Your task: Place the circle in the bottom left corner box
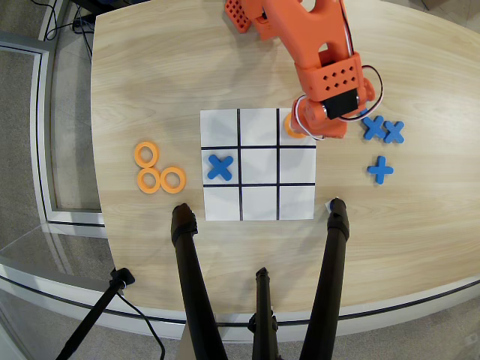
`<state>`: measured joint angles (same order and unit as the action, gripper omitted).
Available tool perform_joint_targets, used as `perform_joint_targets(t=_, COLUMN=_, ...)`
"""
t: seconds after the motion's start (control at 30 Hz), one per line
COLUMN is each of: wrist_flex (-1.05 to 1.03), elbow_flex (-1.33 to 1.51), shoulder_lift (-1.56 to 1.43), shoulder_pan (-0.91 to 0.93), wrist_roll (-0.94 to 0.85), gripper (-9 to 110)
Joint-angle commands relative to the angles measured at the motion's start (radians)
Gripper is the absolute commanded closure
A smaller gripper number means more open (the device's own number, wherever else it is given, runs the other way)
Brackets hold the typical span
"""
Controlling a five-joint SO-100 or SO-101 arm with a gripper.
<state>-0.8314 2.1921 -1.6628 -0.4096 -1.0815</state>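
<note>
- A flat orange ring [292, 130] is seen in the overhead view at the upper-right cell [297, 139] of the black-lined white paper grid [259, 202]; only its left edge shows, the rest being covered by the arm.
- The orange arm's gripper [304, 127] is placed over that same cell, with the wrist body and its white cable loop directly above the ring.
- The fingertips are hidden under the wrist, so it cannot be told whether the closed claw is pinching the ring.
- A blue cross piece [220, 166] is found in the middle-left cell of the grid.
- Three more orange rings [154, 169] are clustered on the pale wooden table [150, 75] to the left of the grid, touching one another.
- Four further blue crosses [382, 142] are laid to the right of the grid, two side by side, one mostly hidden by the arm and one lower, apart from them.
</note>
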Motion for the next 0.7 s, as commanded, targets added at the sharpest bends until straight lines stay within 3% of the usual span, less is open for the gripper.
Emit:
perform_joint_targets(t=0.0, wrist_flex=0.020, elbow_flex=-0.015, shoulder_lift=0.011, shoulder_pan=0.011, wrist_roll=-0.009, gripper=102)
perform_joint_targets(t=0.67, wrist_flex=0.014, elbow_flex=0.011, shoulder_lift=0.015, shoulder_pan=0.011, wrist_roll=-0.032, gripper=102)
